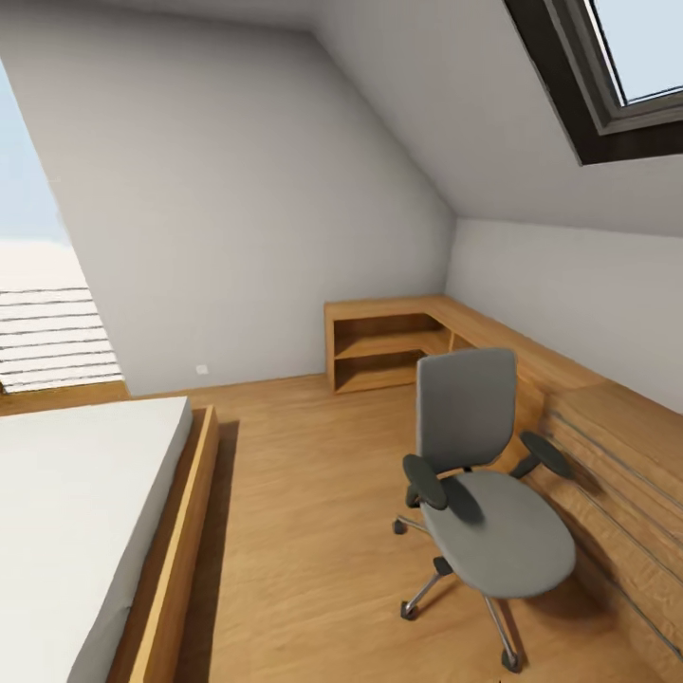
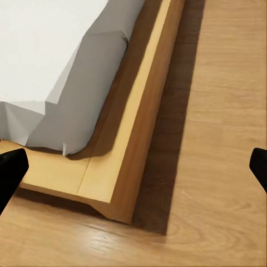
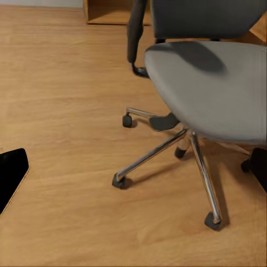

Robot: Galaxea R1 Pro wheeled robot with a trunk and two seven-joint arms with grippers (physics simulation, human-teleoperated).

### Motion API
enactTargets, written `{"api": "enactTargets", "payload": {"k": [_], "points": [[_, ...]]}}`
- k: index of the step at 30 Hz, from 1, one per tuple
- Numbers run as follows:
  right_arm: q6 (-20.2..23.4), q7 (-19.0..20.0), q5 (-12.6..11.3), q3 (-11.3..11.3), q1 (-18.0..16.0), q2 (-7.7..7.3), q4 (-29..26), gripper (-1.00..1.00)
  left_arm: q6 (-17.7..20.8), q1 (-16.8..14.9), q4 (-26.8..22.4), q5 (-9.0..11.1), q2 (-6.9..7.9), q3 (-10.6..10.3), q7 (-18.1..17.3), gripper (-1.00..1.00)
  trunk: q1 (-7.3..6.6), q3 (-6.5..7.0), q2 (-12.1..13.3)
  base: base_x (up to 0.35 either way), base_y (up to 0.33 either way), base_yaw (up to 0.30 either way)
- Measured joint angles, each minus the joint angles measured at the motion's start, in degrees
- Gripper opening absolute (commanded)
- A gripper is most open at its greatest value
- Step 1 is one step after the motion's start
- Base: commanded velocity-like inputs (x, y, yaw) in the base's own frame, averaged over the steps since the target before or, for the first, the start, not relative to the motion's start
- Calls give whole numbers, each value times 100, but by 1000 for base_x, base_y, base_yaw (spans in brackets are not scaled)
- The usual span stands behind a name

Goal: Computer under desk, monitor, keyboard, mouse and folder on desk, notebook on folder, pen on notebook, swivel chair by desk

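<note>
Head view of an attic bedroom: the grey swivel chair with a chrome five-star base [image 1: 489, 484] stands on the pale wooden floor [image 1: 304, 531], right of centre and close against the slatted wooden unit [image 1: 617, 474] along the right-hand wall. Its seat looks bare, with no folder to be made out on it, and its back faces the low wooden corner shelving [image 1: 389, 346].

From the right wrist view the chair [image 3: 211, 89] lies ahead of the right gripper [image 3: 133, 167], whose dark jaws stand wide apart at the frame's edges, holding nothing. The left gripper [image 2: 133, 172], its jaws likewise spread and empty, looks down on the corner of the white mattress [image 2: 50, 55] and its light wooden bed frame [image 2: 133, 133], well apart from the chair.

The right arm is judged the nearer for any move on the chair.
</note>
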Motion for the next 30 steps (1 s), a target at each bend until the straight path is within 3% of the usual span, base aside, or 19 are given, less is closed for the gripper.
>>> {"api": "enactTargets", "payload": {"k": [22, 30], "points": [[20, -81, -1, -19, -1, -27, -22, 100, 29, 0, 8, -30, -8, -28, -18, 100, 0, 123, 0, 326, 79, 37], [16, -194, -10, -25, -1, -19, -23, 100, 494, 0, 8, -45, 3, -24, -25, 100, 3, 125, 2, 118, 33, 163]]}}
